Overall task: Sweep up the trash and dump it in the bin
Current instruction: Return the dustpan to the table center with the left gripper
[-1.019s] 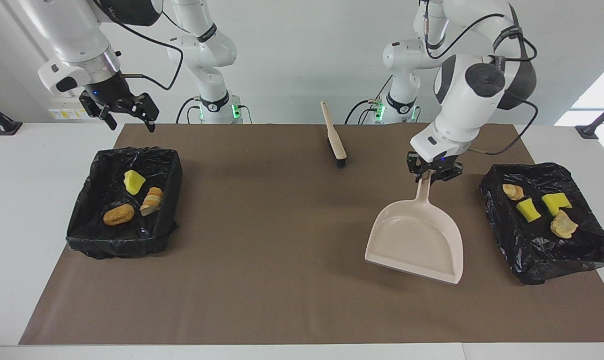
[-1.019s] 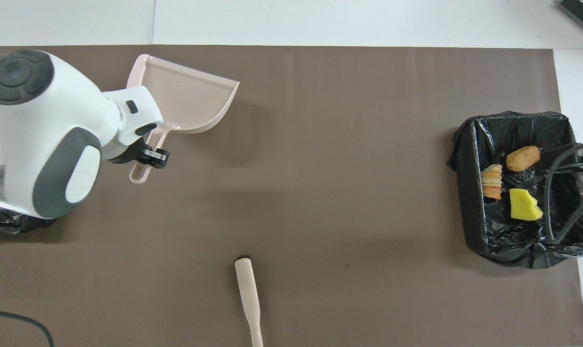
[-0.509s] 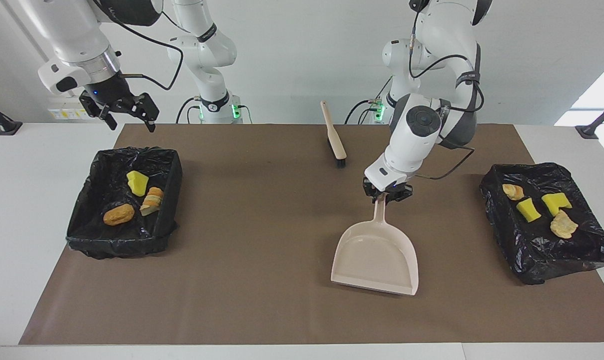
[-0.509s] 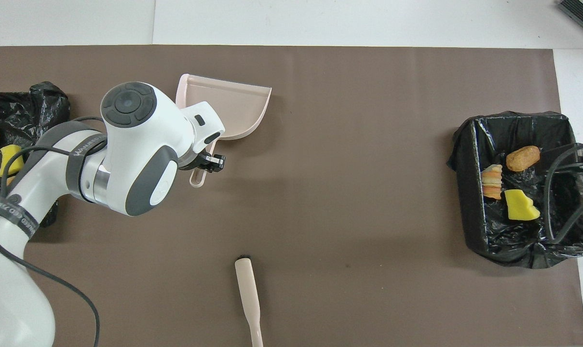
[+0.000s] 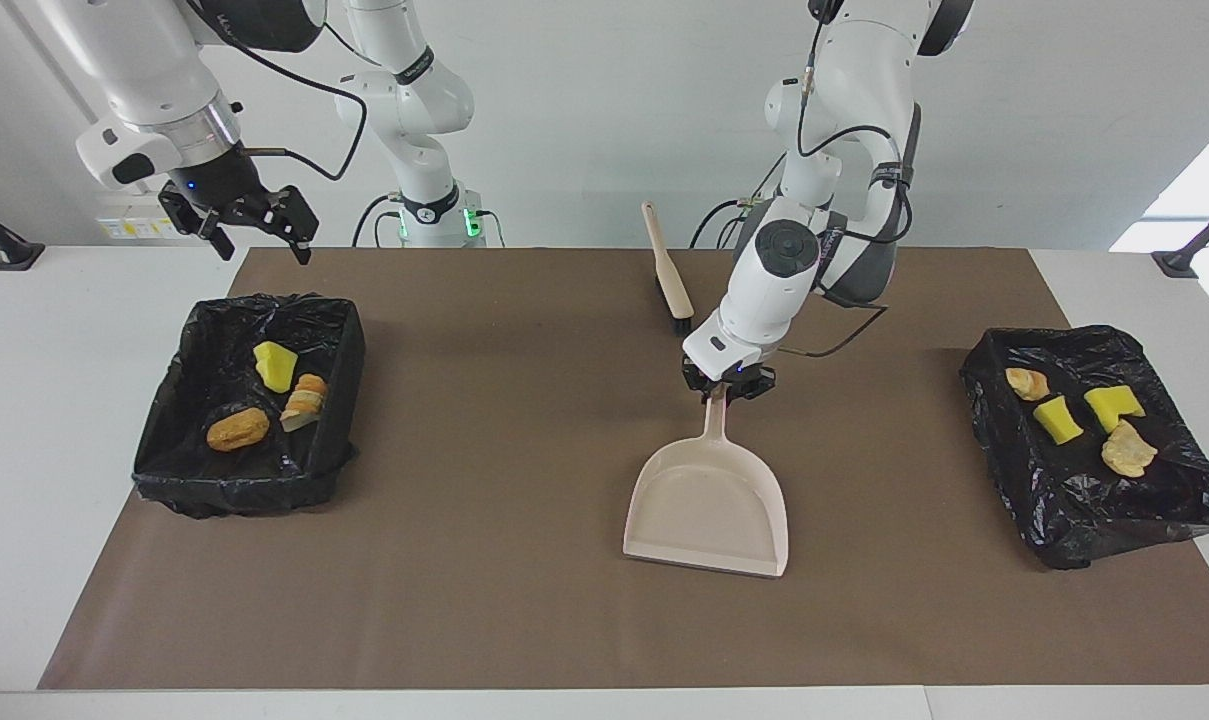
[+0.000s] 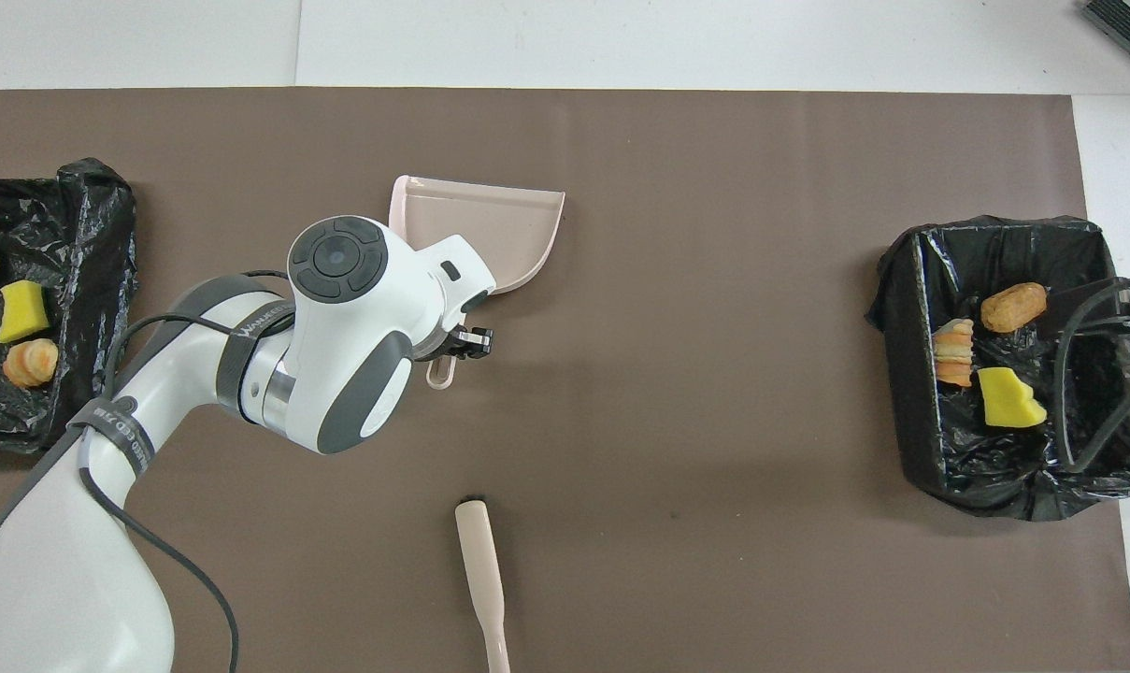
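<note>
Left pincer (image 5: pixel 728 392) is clamped on the dustpan (image 5: pixel 709 505) handle; right pincer (image 5: pixel 254 222) hangs wide over the bin (image 5: pixel 194 482). Trash (image 5: pixel 237 428) sits in both bins, so set the pan down flat.

Trash: 7 scraps, yellow sponge chunks (image 5: pixel 271 366) & tan bread lumps (image 5: pixel 237 428). 3 lie in black-lined bin (image 5: pixel 169 462) at right arm's end, 4 in bin (image 5: pixel 1074 520) at left arm's end.
</note>
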You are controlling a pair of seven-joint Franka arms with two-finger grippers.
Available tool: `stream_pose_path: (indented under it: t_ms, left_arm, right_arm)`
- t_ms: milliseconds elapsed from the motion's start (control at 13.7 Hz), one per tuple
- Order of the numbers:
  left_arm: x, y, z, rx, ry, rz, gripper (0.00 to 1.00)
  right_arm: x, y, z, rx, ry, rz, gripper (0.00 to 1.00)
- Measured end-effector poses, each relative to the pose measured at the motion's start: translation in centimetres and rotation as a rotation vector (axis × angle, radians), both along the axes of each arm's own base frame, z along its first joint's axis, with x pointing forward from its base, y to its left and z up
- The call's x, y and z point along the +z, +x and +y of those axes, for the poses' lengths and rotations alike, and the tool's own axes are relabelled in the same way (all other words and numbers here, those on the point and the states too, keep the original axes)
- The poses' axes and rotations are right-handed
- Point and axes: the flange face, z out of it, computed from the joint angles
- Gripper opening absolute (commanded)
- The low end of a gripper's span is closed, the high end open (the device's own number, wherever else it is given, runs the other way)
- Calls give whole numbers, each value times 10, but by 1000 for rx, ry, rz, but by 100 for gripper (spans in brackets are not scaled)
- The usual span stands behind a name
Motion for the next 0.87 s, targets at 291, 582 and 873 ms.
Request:
stream_pose_path:
  t_ms: [291,582,873]
  left_arm:
    - [-7,-3,0,24,4,11,0]
    - [-11,-3,-4,55,0,10,55]
    - [-10,-3,0,37,10,22,100]
  right_arm:
    - [0,0,0,0,0,0,100]
    - [0,0,0,0,0,0,100]
    - [0,0,0,0,0,0,100]
